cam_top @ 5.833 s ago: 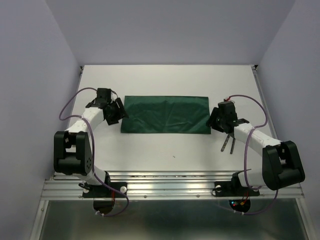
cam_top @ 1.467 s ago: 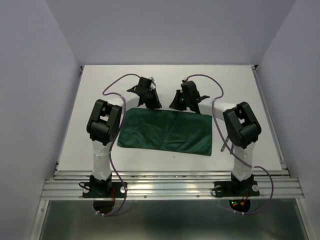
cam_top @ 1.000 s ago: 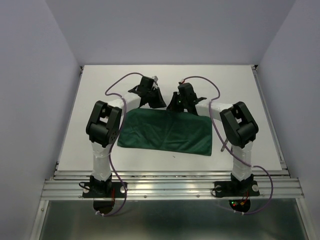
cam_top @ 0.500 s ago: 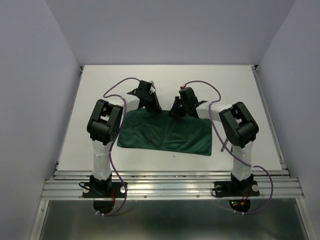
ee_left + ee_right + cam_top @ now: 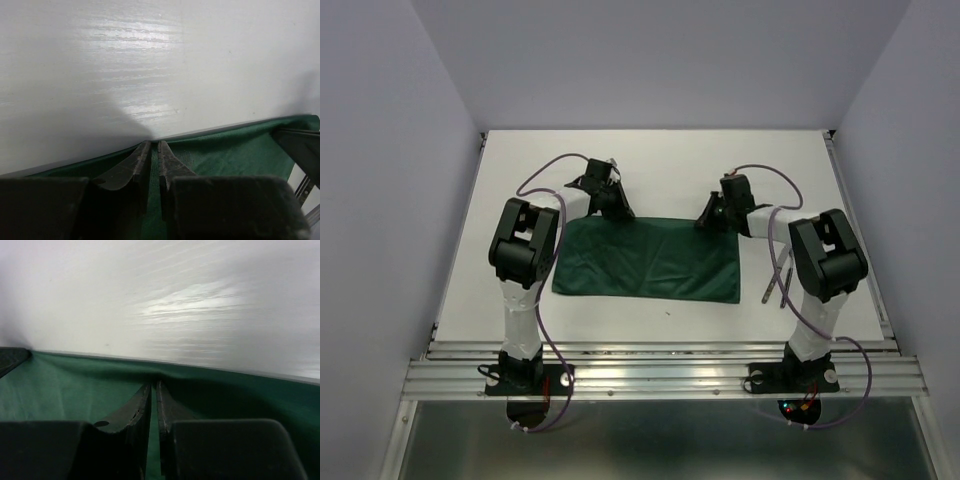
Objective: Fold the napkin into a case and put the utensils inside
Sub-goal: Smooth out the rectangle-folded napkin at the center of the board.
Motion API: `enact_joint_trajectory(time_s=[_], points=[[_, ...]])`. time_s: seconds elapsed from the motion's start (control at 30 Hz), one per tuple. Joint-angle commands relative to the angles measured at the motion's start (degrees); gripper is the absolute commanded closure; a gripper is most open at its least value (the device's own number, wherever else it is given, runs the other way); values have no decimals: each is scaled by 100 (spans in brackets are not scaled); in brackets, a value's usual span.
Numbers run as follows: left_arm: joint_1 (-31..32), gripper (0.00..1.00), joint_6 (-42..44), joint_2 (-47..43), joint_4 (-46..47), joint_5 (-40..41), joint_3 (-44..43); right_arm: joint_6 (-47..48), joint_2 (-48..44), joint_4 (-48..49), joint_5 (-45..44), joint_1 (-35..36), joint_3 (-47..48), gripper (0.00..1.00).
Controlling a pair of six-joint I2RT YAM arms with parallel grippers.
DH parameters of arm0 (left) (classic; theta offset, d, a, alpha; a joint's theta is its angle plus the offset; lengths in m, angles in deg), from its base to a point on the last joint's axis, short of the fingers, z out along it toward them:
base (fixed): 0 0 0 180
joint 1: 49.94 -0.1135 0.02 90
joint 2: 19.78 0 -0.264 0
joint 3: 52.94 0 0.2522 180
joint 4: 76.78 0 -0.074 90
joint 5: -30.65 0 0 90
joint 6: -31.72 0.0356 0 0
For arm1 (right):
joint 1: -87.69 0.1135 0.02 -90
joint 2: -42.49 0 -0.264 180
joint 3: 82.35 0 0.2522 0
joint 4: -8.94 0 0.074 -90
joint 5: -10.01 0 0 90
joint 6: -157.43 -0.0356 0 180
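The napkin (image 5: 648,258) is being pinched thinly by the near-closed left end effector (image 5: 611,207) while the right end effector (image 5: 712,219) is sliding along the far edge, so slippage is being risked.

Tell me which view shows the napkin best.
Top external: the whole napkin lies as a flat rectangle on the table, with the left gripper and right gripper at its far edge. Each wrist view shows only a strip of that edge at its own jaws, with green cloth spreading sideways.
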Motion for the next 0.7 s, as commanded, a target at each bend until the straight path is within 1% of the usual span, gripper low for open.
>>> enact_joint_trajectory(time_s=[0.0,0.2,0.37,0.57,0.67], points=[[-78,77,331,-136,-437,482,54,179,-433,-35,-109,-464,-297,85],[-78,77,366,-110,-455,482,10,311,-679,-44,-92,-1079,-561,85],[-78,77,375,-118,-507,490,-34,363,-653,-44,-83,-1405,-640,85],[-96,73,454,-188,-762,622,-209,364,-468,-35,-48,-1406,-675,85],[-210,73,498,-311,-850,719,-175,407,-433,-35,-92,-1406,-737,85]])
